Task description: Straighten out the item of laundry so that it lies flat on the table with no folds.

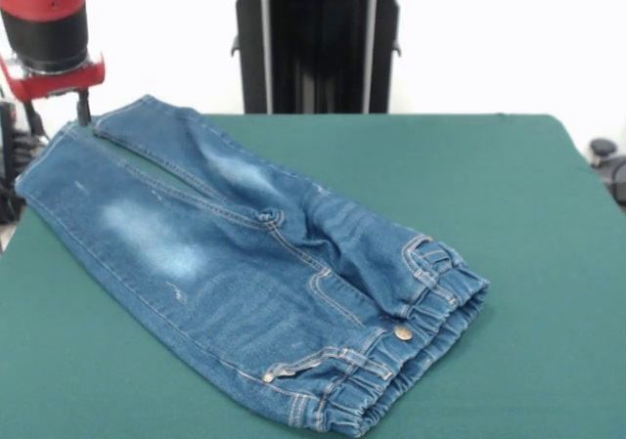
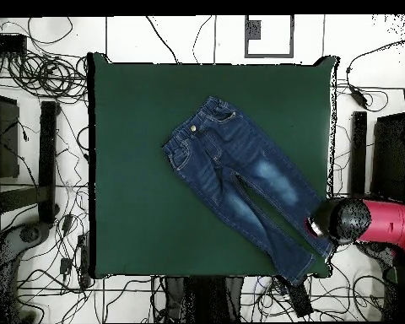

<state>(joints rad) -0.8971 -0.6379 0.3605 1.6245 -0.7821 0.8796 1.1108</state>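
Observation:
The small blue denim jeans (image 1: 245, 263) lie spread on the dark green table (image 1: 509, 185). The gathered waistband and metal button are at the near right, and the two legs run side by side to the far left corner. There are wrinkles at the crotch. The red and black arm comes down at the top left, with my gripper (image 1: 83, 111) just above the leg hems at the table's edge. In the overhead view the jeans (image 2: 240, 186) lie diagonally on the table (image 2: 130, 169), and my gripper (image 2: 317, 226) is at the leg ends near the right edge.
The black pedestal (image 1: 318, 48) stands behind the table's far side. Cables (image 2: 37, 245) and black stands lie on the floor around the table. A dark object (image 1: 606, 160) sits off the right edge. The jeans' hems reach the table's edge.

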